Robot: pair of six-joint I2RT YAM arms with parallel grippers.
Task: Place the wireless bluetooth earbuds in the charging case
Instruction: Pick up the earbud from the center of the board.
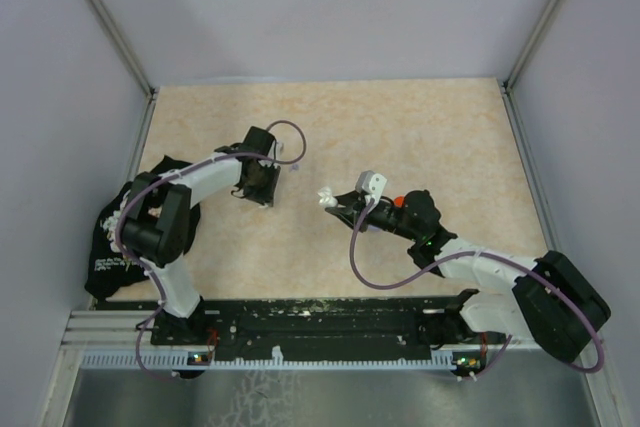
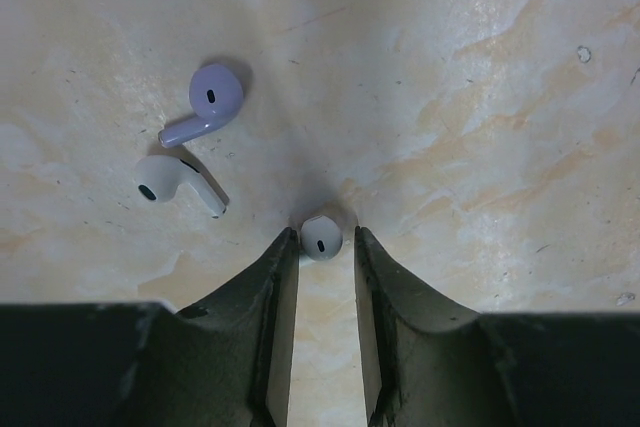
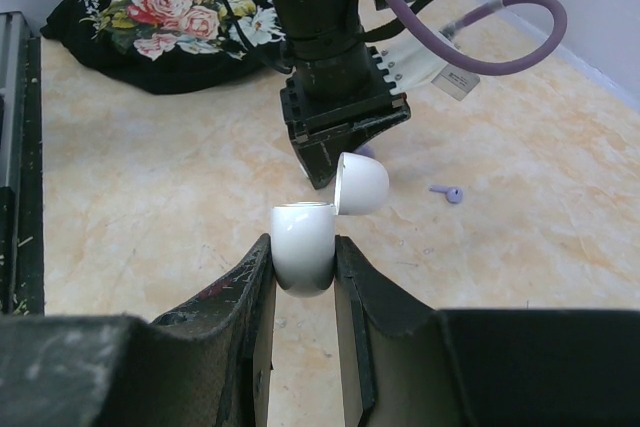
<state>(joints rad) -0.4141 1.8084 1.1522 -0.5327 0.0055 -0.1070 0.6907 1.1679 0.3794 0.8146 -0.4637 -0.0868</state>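
In the left wrist view a white earbud [image 2: 321, 238] lies on the table between the tips of my left gripper [image 2: 326, 235]. The jaws stand narrowly open around it, with a sliver of gap on the right side. To its left lie a second white earbud [image 2: 176, 183] and a lilac earbud [image 2: 206, 101]. My right gripper [image 3: 303, 240] is shut on the white charging case [image 3: 302, 247] and holds it above the table, its lid [image 3: 361, 184] flipped open. In the top view the case [image 1: 325, 197] is a short way right of the left gripper [image 1: 262, 183].
A black floral pouch [image 1: 118, 239] lies at the table's left edge beside the left arm. In the right wrist view a lilac earbud [image 3: 449, 192] lies on the table to the right of the case. Metal posts and grey walls frame the marble-patterned table [image 1: 420, 137].
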